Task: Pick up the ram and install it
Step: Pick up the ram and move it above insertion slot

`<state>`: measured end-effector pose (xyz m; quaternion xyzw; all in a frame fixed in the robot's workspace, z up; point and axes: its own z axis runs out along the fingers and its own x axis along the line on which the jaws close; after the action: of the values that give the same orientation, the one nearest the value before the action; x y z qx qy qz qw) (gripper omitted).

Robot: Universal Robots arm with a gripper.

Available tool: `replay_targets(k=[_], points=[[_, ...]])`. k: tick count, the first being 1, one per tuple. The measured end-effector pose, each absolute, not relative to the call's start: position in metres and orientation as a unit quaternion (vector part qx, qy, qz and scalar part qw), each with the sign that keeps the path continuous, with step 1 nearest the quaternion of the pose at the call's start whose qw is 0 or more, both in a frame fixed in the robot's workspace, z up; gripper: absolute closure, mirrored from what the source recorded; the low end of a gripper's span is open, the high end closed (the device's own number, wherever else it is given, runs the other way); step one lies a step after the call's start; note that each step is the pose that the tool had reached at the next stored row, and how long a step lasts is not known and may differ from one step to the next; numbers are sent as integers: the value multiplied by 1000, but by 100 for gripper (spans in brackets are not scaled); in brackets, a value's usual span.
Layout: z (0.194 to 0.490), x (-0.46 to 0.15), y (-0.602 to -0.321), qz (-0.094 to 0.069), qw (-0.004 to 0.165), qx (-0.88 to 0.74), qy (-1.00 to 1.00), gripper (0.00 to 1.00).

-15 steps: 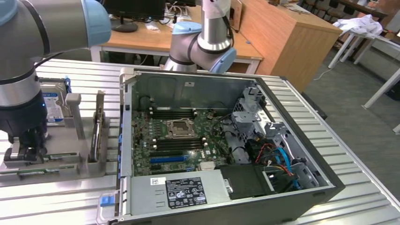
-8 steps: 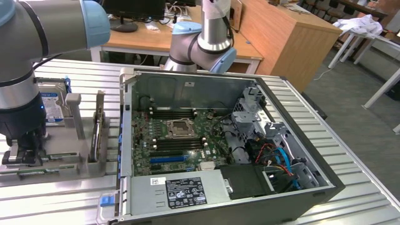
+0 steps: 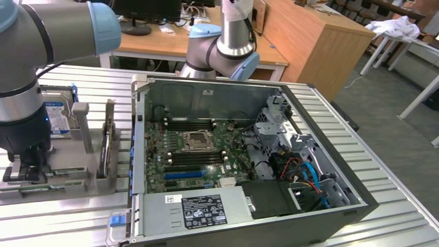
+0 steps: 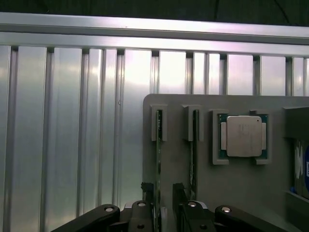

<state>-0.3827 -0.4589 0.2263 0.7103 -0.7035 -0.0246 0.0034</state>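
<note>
The gripper (image 4: 161,189) is positioned over the grey holder (image 4: 241,188), its fingers (image 4: 145,187) apart on either side of the ram (image 4: 158,154), not clamped; the ram is stood on edge in a holder slot, beside a second stick (image 4: 194,154) and a processor (image 4: 243,136).
</note>
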Motion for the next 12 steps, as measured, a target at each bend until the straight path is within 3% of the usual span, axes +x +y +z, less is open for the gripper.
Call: replay_targets(k=[12], points=[[219,-383,-460,-25,3,710,-703,70]])
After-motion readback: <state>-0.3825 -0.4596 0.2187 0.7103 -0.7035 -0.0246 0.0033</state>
